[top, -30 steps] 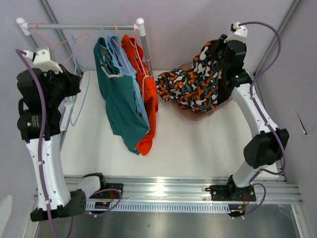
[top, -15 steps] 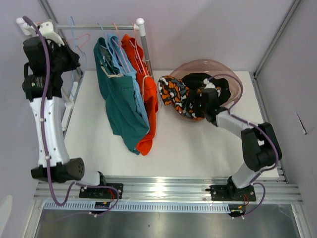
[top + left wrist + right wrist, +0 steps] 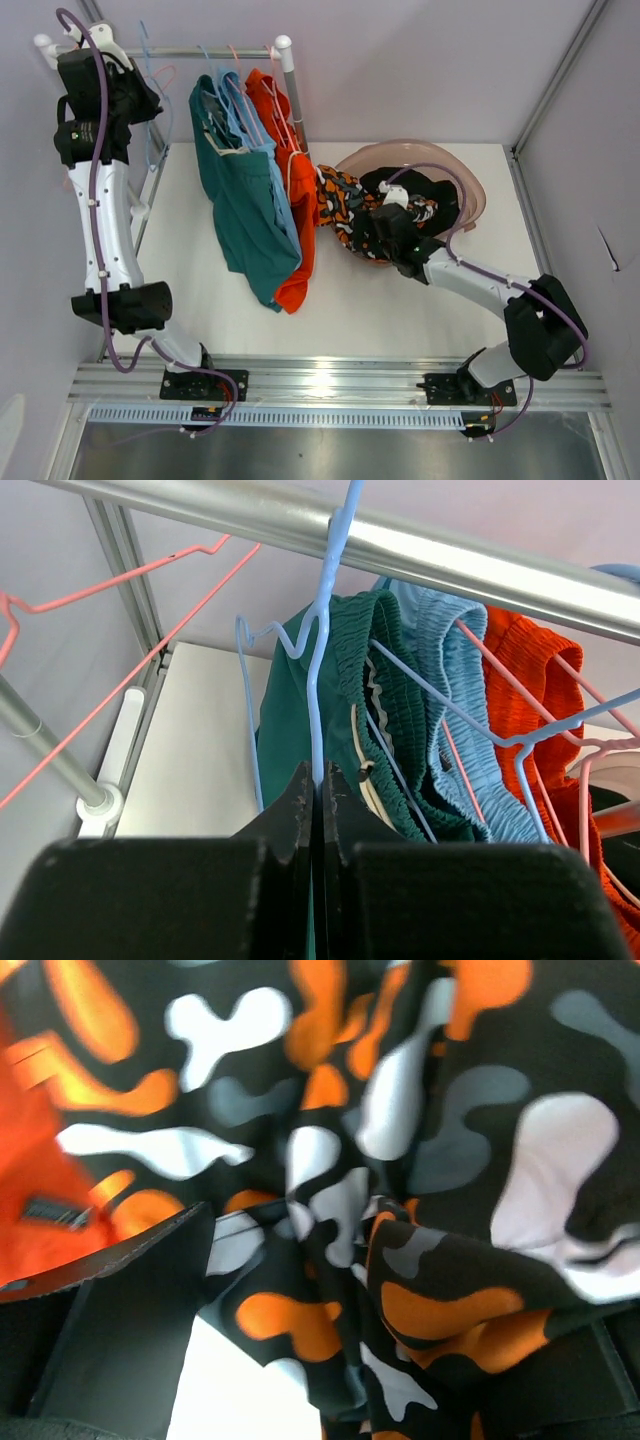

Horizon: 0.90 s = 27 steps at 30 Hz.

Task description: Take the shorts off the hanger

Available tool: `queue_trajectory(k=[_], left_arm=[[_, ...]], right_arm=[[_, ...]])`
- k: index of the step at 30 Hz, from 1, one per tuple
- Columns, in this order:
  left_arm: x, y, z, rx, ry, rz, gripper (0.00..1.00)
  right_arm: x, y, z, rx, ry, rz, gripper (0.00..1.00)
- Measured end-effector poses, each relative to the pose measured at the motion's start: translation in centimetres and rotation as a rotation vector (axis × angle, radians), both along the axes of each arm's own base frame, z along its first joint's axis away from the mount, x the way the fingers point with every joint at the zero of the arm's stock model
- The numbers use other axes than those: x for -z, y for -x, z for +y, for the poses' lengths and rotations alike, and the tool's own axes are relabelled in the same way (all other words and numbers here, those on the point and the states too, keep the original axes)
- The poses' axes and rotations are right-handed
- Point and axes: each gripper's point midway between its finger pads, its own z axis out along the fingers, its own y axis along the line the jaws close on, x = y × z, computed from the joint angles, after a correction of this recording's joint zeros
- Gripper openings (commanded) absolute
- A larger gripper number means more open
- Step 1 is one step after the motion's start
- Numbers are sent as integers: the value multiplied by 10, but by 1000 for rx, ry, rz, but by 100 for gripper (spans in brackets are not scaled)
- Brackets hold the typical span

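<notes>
Left end effector (image 3: 318,792) pressed together on thin blue wire hanger (image 3: 322,630) under round metal rail (image 3: 450,555). Teal shorts (image 3: 240,200), light blue shorts (image 3: 460,700), orange shorts (image 3: 530,670) hang limp from rail, ribbed waistbands bunched. Right end effector (image 3: 372,235) spread. Crumpled patterned shorts (image 3: 400,1160) between its fingers, draped over rim of translucent pink bowl (image 3: 475,195). Black shorts (image 3: 445,195) inside bowl.

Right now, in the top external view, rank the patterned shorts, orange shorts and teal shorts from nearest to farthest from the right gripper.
1. The patterned shorts, right at the right gripper.
2. The orange shorts, hanging just to its left.
3. The teal shorts, farther left again.
</notes>
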Motion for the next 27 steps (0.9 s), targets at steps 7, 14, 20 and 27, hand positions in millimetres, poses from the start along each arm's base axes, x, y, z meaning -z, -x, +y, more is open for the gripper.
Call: queue_trajectory(k=[7, 14, 20, 27], left_arm=[[16, 5, 6, -34, 1, 43, 68], [15, 19, 9, -61, 0, 39, 71], [-1, 64, -2, -46, 5, -17, 71], [-34, 123, -44, 106, 64, -173, 63]], right_arm=[[-85, -63, -37, 219, 192, -99, 99], [-161, -115, -113, 476, 313, -152, 99], [-145, -97, -156, 540, 401, -38, 99], [-136, -39, -133, 400, 253, 29, 99]])
